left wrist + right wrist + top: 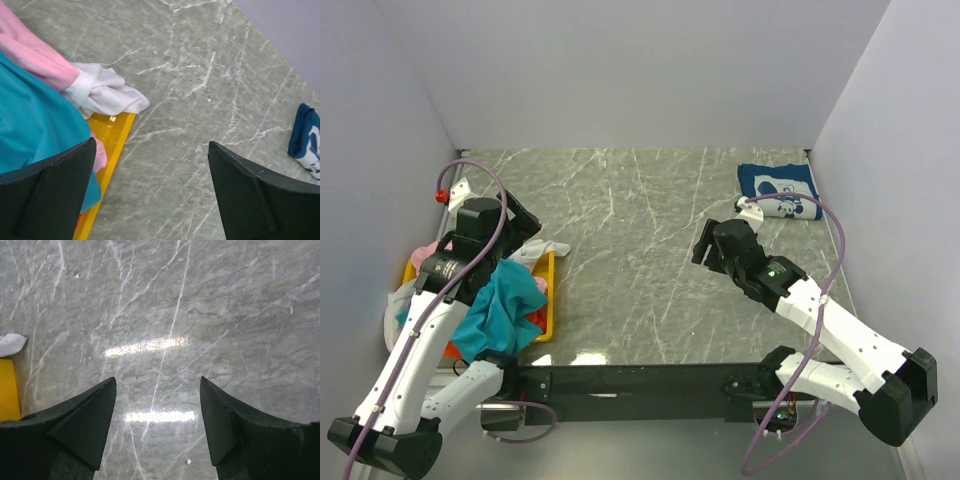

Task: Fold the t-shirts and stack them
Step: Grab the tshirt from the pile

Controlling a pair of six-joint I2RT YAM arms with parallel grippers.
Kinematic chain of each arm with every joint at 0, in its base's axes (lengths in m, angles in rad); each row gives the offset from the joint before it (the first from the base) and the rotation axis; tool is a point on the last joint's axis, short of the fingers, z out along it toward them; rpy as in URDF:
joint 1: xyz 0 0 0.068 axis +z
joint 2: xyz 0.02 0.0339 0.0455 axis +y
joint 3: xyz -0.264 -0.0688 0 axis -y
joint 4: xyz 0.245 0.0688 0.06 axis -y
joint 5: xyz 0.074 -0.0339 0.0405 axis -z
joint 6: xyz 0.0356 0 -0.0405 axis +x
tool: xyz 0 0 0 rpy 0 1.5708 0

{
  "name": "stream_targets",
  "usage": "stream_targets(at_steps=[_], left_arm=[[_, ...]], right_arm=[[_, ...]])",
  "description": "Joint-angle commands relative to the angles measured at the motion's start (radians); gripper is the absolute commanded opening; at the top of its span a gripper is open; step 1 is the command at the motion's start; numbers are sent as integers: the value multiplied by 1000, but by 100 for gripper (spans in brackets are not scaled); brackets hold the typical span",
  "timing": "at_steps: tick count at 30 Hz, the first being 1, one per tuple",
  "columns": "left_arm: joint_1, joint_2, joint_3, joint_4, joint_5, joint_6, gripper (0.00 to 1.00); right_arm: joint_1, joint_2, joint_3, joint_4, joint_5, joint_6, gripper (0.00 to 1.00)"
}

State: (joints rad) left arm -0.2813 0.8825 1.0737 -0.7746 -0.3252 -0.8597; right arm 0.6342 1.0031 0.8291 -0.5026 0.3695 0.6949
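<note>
A heap of t-shirts lies in the yellow tray (552, 290) at the left: a teal one (500, 310) on top, a pink one (425, 250), a white one (542, 250) spilling over the far rim, and a bit of orange (535, 318). A folded navy t-shirt with white print (778, 190) lies at the far right. My left gripper (525, 225) is open and empty above the tray's far corner. In the left wrist view its gap (151, 145) is over bare table, with teal (35, 130), pink (35, 55) and white (107, 95) cloth at left. My right gripper (705, 245) (157, 380) is open and empty over the table's middle.
The grey marble table (640, 260) is enclosed by white walls on three sides. The navy shirt shows at the right edge of the left wrist view (306, 140). The tray's edge (9, 390) and a white cloth tip (11, 344) show at left in the right wrist view.
</note>
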Motion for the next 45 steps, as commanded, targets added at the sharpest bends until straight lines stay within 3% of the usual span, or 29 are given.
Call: stream_targets(at_steps=[1,16,22,31,40,41,44,45], left_arm=[[-4,-10,25,-52,-51,-7,100],[-4,84,-87,-210,-49,-179,99],[-2,78,-55,-342,-205,-275,100],[-2,98,34,-454,-351,-265,100],[-2,84,-104,-365,-201,-274,99],[-2,79,-136,-358,-189,-289,98],[-2,52,-175,-327,-149,-306,74],[-2,40,-178,-319,-137,-306,52]], right_arm=[[-7,-8,4,32,45,20,74],[-16,45,21,70,-7,3,74],[-21,55,16,78,-18,12,73],[-27,74,13,90,-41,9,73],[-28,91,18,81,-50,14,72],[-30,86,18,79,-47,15,72],[-33,75,13,76,-41,18,72],[-34,75,10,75,-41,18,72]])
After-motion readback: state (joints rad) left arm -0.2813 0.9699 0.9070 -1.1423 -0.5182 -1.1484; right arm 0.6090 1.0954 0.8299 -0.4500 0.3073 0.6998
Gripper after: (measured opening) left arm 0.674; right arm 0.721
